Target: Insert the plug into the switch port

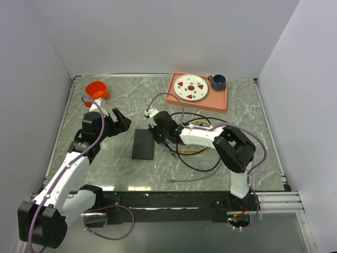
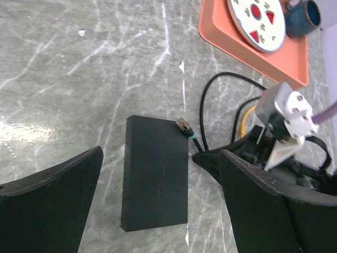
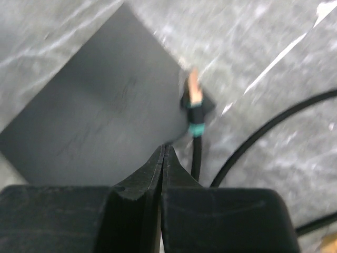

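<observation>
The flat black switch box [image 1: 142, 144] lies on the marble table between the arms. Its port opening does not show in any view. The plug [image 2: 182, 124], with a teal band on its black cable [image 2: 202, 108], rests at the box's far right corner [image 3: 195, 97]. My right gripper [image 3: 163, 150] hovers over that box edge, shut with nothing between its jaws. The cable runs just right of the tips. My left gripper [image 2: 160, 154] hangs wide open in the air to the left of the box [image 2: 155, 179], touching nothing.
A salmon-pink tray [image 1: 221, 101] at the back right holds a patterned plate [image 1: 191, 87] and a dark blue mug [image 1: 217, 81]. An orange cup [image 1: 97, 90] stands at the back left. Loose black cable loops [image 1: 202, 163] lie right of the box.
</observation>
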Available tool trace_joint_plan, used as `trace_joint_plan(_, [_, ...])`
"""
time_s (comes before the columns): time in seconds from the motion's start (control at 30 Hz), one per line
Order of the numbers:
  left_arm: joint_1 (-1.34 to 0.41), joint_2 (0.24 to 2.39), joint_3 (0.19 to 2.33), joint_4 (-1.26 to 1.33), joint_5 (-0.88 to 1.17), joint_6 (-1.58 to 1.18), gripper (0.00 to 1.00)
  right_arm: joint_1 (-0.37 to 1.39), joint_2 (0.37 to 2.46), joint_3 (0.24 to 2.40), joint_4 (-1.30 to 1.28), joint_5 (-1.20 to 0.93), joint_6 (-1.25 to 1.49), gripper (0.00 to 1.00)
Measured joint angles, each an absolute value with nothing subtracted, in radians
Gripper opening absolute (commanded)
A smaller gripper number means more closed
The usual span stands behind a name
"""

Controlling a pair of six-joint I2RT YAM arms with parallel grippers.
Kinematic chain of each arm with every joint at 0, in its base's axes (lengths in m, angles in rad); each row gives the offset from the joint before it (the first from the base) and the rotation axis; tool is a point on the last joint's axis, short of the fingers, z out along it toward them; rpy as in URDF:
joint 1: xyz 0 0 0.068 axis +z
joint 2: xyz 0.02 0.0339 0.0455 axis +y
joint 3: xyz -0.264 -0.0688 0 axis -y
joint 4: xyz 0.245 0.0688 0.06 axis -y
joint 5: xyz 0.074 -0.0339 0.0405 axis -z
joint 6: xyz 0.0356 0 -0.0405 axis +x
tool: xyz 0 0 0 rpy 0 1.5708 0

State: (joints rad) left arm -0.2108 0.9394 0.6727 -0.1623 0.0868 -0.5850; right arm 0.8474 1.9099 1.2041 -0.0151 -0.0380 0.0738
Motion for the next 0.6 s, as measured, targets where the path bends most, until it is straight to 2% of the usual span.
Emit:
trace_joint_plan(0.3, [-0.211, 0.907, 0.619, -0.066, 0.220, -0.558, 0.97, 0.839, 1.652, 1.085, -0.019, -0.126, 0.030, 0.00])
trace_joint_plan(0.43, [-0.211, 0.890, 0.612, -0.048, 0.231, -0.550, 0.97, 0.818, 1.657, 1.136, -0.044, -0.130, 0.030, 0.31])
trace_joint_plan(0.47, [-0.211, 0.886, 0.612, -0.045, 0.230, -0.546, 0.97, 0.809, 1.688, 1.174, -0.064, -0.133, 0.030, 0.49])
trace_joint_plan(0.53, [-0.211, 0.883, 0.612, -0.041, 0.227, -0.543, 0.97, 0.791, 1.759, 1.241, -0.091, -0.147, 0.044, 0.73])
trace_joint_plan(0.57, [-0.211, 0.883, 0.612, -0.041, 0.220, -0.543, 0.97, 0.782, 1.789, 1.257, -0.090, -0.157, 0.047, 0.89])
trace_joint_plan(0.6, [-0.211, 0.883, 0.612, -0.041, 0.213, -0.543, 0.97, 0.775, 1.807, 1.254, -0.085, -0.169, 0.054, 0.92])
